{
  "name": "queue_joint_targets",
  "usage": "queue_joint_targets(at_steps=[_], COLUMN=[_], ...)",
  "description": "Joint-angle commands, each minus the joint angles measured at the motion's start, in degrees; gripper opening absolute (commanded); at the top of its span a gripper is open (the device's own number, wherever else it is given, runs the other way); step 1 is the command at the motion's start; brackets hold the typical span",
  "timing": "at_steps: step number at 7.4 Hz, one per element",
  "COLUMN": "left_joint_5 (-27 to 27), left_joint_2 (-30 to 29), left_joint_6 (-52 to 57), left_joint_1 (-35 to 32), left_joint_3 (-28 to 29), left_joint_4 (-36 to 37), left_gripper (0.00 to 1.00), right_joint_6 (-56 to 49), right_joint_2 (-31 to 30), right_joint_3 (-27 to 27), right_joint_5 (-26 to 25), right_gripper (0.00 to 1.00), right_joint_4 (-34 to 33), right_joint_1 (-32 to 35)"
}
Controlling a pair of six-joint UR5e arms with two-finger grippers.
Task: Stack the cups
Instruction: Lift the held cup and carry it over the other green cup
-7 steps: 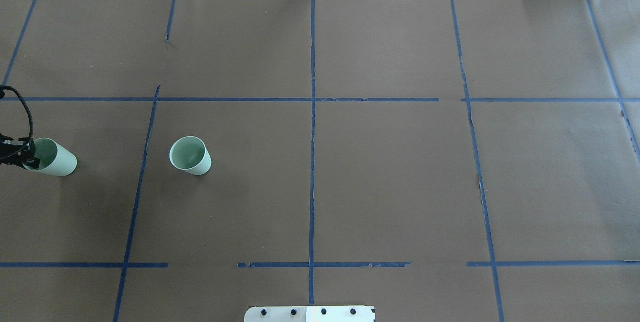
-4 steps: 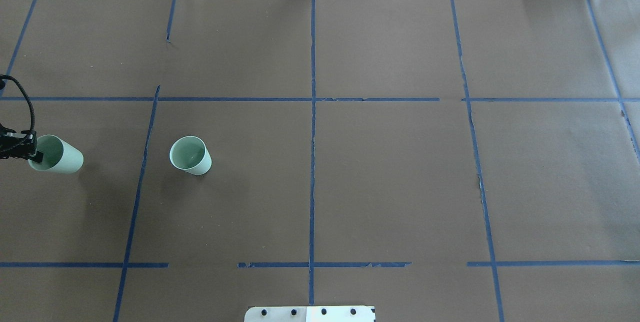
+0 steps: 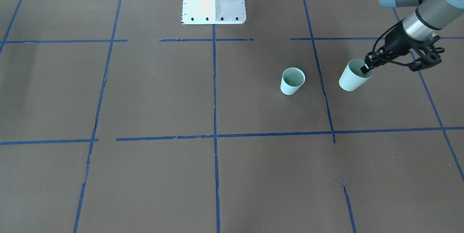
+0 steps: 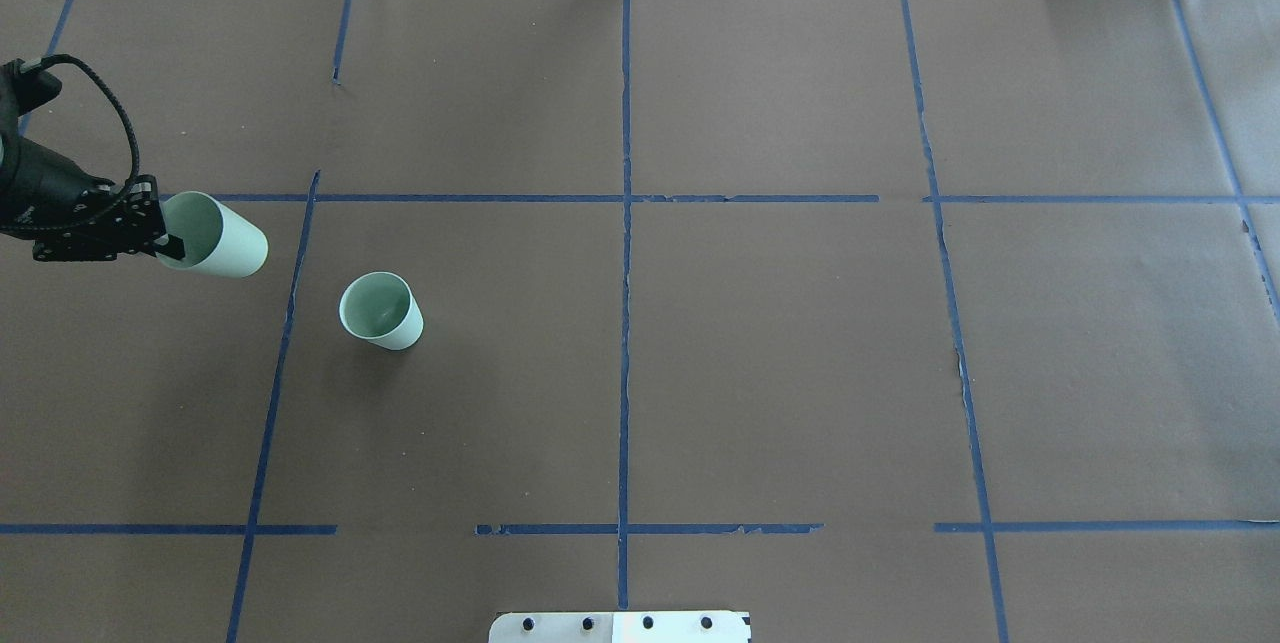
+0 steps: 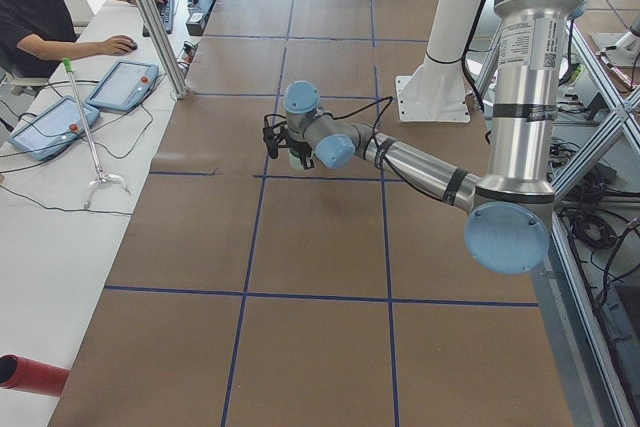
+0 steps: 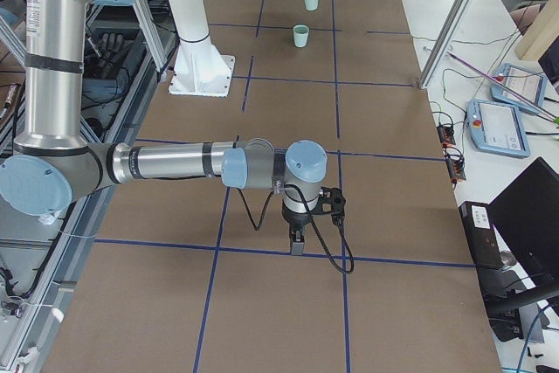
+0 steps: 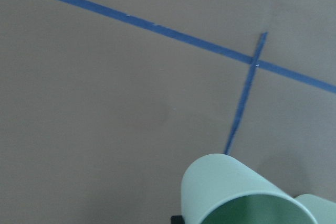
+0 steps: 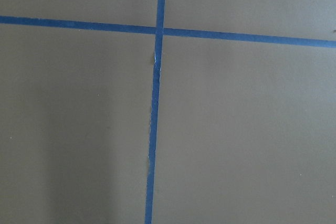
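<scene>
Gripping the held cup point(image 4: 215, 237) by its rim in the left hand point(image 4: 170, 245), clamped across the wall at the mouth. Apparently holding it clear of the tabletop point(image 4: 760, 343) and close to upright: mouth toward the wrist, base pointing down. Aiming for the standing cup point(image 4: 381, 310), upright and mouth up, near on the robot's right of the held cup and apart from it. Probably need to bring that long axis over the open mouth before lowering. Much nearer by the left arm than by the right hand point(image 6: 298, 242), well apart down the tabletop; cannot tell whether apart or together.
</scene>
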Motion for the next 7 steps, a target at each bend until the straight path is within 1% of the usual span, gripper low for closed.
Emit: queue_joint_targets(at_steps=[1, 2, 4, 5, 6, 7], left_joint_5=[0.06, 0.06, 0.32, 2.76, 4.0, 4.1], left_joint_2=[-3.9, -5.57, -6.55, -6.55, -6.46, -6.46], left_joint_6=[-13.89, -14.82, -16.23, -16.23, -16.23, -16.23], left_joint_1=[7.13, 7.6, 8.82, 8.92, 9.01, 9.09], left_joint_3=[-1.91, -1.82, -1.82, -1.56, -1.12, -1.03], left_joint_4=[0.42, 1.73, 3.24, 3.24, 3.24, 3.15], left_gripper=[0.0, 0.0, 0.0, 0.0, 0.0, 0.0], right_joint_6=[0.0, 0.0, 0.0, 0.0, 0.0, 0.0], right_joint_2=[0.0, 0.0, 0.0, 0.0, 0.0, 0.0], right_joint_3=[0.0, -0.09, 0.0, 0.0, 0.0, -0.09], right_joint_5=[0.04, 0.04, 0.04, 0.04, 0.04, 0.04], right_gripper=[1.0, 1.0, 1.0, 1.0, 1.0, 1.0], right_joint_4=[0.0, 0.0, 0.0, 0.08, 0.0, 0.0], right_joint_1=[0.0, 0.0, 0.0, 0.0, 0.0, 0.0])
